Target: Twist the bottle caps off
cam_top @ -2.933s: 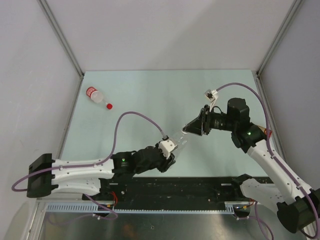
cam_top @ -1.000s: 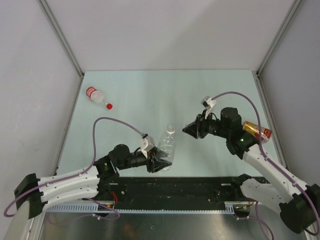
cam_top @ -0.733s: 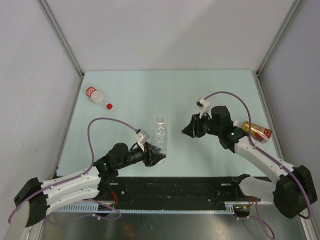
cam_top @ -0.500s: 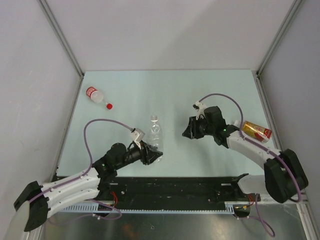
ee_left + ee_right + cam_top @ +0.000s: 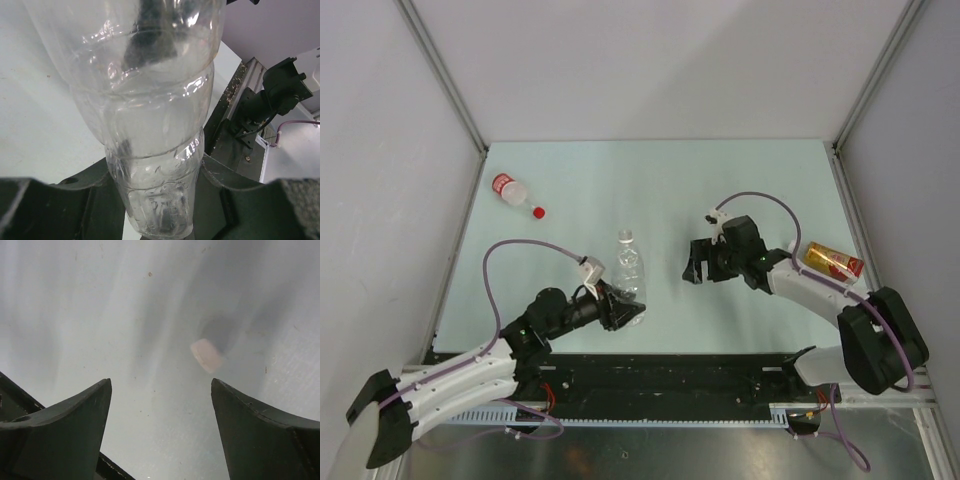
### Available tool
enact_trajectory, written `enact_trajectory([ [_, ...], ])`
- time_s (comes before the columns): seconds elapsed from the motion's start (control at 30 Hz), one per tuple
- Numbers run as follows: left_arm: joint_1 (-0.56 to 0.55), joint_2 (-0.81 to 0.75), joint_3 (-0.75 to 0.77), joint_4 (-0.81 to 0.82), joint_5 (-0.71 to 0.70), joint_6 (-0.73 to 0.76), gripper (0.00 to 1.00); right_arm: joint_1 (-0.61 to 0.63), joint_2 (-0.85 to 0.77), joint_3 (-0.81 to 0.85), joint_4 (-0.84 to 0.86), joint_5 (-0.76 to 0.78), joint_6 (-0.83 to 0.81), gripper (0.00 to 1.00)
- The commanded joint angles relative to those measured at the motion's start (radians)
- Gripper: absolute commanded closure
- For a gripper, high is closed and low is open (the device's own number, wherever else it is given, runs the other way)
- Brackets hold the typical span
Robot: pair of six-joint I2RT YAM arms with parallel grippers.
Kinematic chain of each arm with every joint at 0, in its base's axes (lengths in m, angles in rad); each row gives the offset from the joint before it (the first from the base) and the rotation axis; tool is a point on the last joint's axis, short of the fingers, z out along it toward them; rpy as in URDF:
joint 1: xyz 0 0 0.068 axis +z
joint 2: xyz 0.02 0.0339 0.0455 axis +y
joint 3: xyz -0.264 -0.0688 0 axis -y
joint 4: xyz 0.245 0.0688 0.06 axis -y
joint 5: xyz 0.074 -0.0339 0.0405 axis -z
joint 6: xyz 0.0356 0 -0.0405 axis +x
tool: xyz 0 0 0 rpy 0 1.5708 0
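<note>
A pale green table (image 5: 620,180) is enclosed by plain grey walls (image 5: 670,60), with metal frame posts (image 5: 440,70) running up from its far corners and a black rail (image 5: 670,375) along its near edge. Small dark specks are seen on the surface in the right wrist view.

Near the middle of the table, the clear crinkled bottle (image 5: 630,267) is held upright by its lower end in the left gripper (image 5: 625,311). In the left wrist view the bottle (image 5: 155,125) is seen clamped between the two dark fingers (image 5: 75,200). The right gripper (image 5: 698,264) is held apart from it to the right, its jaws spread wide and nothing held. Between those jaws a white cap (image 5: 206,355) is seen, blurred, with a shadow just beside it; whether it rests on the table cannot be told.

At the far left corner the red-label bottle (image 5: 509,189) is laid on its side, a red cap (image 5: 538,212) at its neck end. Near the right edge the amber bottle (image 5: 833,260) is laid down just behind the right arm.
</note>
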Motion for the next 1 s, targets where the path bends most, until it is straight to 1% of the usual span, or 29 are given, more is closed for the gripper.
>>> enact_trajectory([
  [0.0, 0.008, -0.027, -0.014, 0.03, 0.009, -0.01, 1.0, 0.006, -0.082, 0.025, 0.018, 0.0, -0.006, 0.13],
  [0.17, 0.007, -0.026, -0.013, 0.029, 0.018, -0.006, 1.0, 0.003, -0.134, 0.025, 0.003, -0.021, -0.007, 0.07],
  [0.33, 0.007, -0.015, -0.008, 0.03, 0.036, -0.004, 1.0, -0.009, -0.178, 0.025, -0.001, -0.059, -0.007, 0.05],
  [0.47, 0.007, -0.007, -0.008, 0.03, 0.05, -0.002, 1.0, -0.016, -0.219, 0.029, 0.005, -0.105, -0.012, 0.01],
  [0.63, 0.008, 0.002, -0.003, 0.029, 0.074, -0.006, 1.0, -0.026, -0.296, 0.03, 0.03, -0.197, -0.028, 0.01],
  [0.77, 0.007, 0.023, 0.011, 0.03, 0.127, -0.005, 1.0, -0.05, -0.355, 0.03, 0.105, -0.351, 0.031, 0.01],
  [0.97, 0.002, 0.087, 0.045, 0.029, 0.213, 0.003, 1.0, -0.061, -0.413, 0.03, 0.329, -0.555, 0.192, 0.01],
])
